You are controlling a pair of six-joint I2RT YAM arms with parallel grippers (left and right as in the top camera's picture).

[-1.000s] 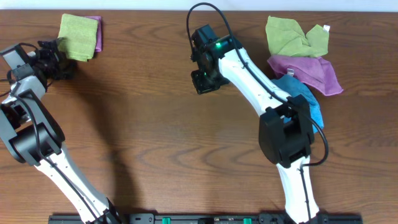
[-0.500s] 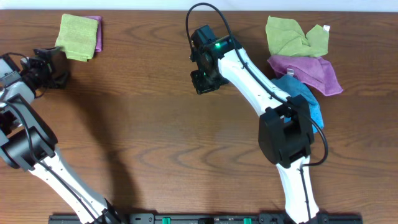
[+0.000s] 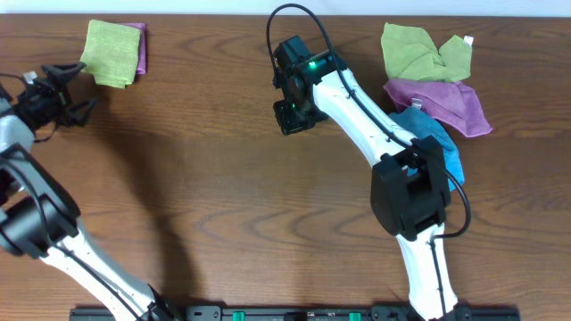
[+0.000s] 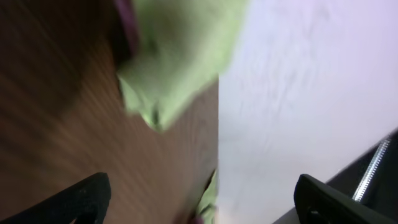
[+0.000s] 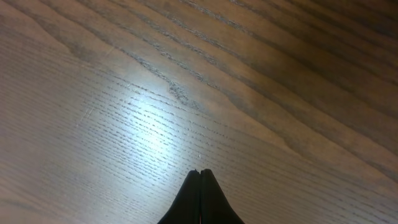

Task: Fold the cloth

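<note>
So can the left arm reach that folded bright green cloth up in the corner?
Probably yes. The left gripper is open and sits close beside the folded green cloth, with only bare table between them and nothing blocking the way.

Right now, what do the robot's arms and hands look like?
Both arms are white tubes with chunky black joints: the right arm and the left arm. A thin black cable loops above the right one, and a little green light glows near its wrist. The left hand and right hand are black, with two pointed fingers each.
</note>
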